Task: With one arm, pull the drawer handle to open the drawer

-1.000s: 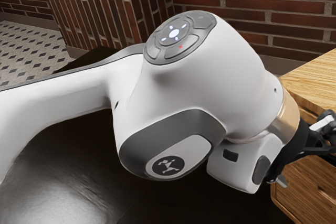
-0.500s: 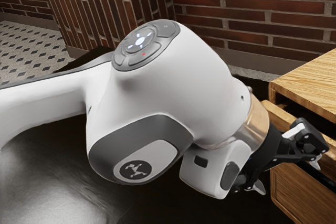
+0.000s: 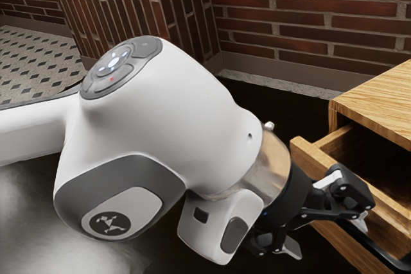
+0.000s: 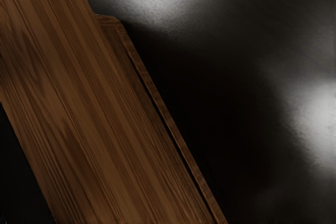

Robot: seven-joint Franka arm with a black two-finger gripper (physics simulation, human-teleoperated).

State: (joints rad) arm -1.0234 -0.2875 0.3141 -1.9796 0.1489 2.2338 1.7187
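A light wooden cabinet stands at the exterior view's right. Its top drawer is pulled partway out, and the dark inside shows behind the front panel. A thin black handle runs along the drawer's front. My black gripper sits against that front, open, with one finger hooked behind the handle's far end. The big white arm covers the view's middle. In the wrist view the wooden drawer front runs slantwise just under my hand.
A dark glossy surface lies below the arm and shows beside the drawer as a dark surface in the wrist view. A brick wall closes off the back. Patterned floor tiles lie far left.
My hand has drawn back toward the exterior view's left, and the drawer has slid out with it. Its dark interior, hidden a second ago, is exposed.
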